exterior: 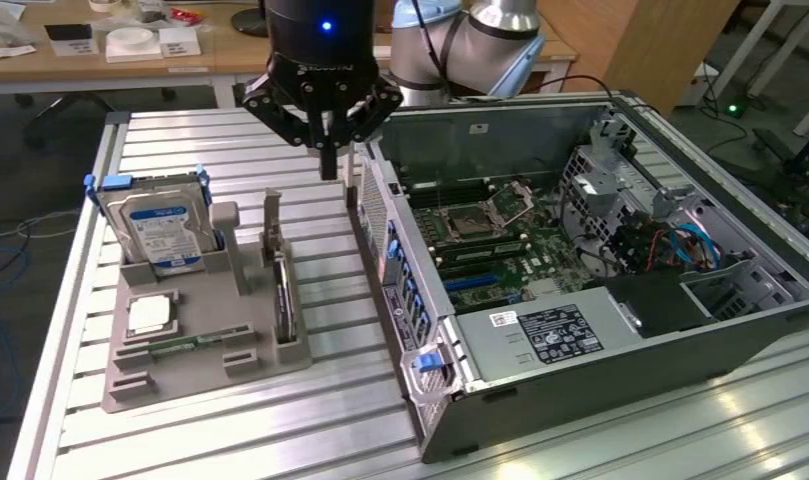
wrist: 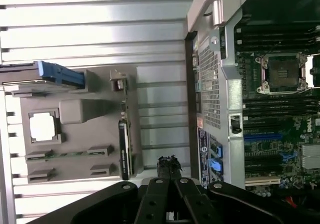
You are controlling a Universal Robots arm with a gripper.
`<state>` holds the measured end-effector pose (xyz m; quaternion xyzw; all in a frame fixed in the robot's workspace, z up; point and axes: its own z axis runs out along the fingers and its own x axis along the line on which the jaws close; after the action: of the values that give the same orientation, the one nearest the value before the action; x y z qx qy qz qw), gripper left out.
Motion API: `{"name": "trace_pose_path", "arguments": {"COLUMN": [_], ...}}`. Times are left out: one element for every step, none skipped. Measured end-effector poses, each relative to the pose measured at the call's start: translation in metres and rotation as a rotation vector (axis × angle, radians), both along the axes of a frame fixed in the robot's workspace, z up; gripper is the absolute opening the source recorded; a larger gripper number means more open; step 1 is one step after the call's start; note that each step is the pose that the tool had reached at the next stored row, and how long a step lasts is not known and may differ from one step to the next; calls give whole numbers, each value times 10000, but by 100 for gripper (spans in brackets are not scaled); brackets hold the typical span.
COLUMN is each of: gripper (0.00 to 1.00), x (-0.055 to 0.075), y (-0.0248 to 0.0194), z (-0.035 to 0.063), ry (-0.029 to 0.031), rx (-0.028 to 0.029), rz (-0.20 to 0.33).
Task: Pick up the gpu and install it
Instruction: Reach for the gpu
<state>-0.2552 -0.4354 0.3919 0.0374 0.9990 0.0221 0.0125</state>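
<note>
The gripper (exterior: 327, 162) hangs empty, jaws pressed together. The gpu (exterior: 284, 300), edge-up at the exterior view's left, seems stiff but fragile — pinch its top edge.

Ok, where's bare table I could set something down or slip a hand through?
Free: the slatted aluminium table strip between the grey holder tray and the open black computer case, and the table on the tray's camera side. The black gripper hangs above that strip. Crowded: the tray's slots and the case interior.
</note>
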Motion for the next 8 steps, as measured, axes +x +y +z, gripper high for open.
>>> {"name": "trace_pose_path", "arguments": {"gripper": [11, 11, 11, 11, 11, 11, 11, 11], "x": [-35, -69, -105, -140, -178, -218, -255, -288], "y": [-2, -3, -3, -3, -3, -3, -3, -3], "z": [0, 0, 0, -1, -1, -1, -2, -2], "ry": [1, 0, 1, 1, 1, 1, 0, 1], "rx": [0, -1, -1, 0, -1, -1, -1, -1], "rz": [0, 1, 1, 1, 0, 0, 0, 0]}}
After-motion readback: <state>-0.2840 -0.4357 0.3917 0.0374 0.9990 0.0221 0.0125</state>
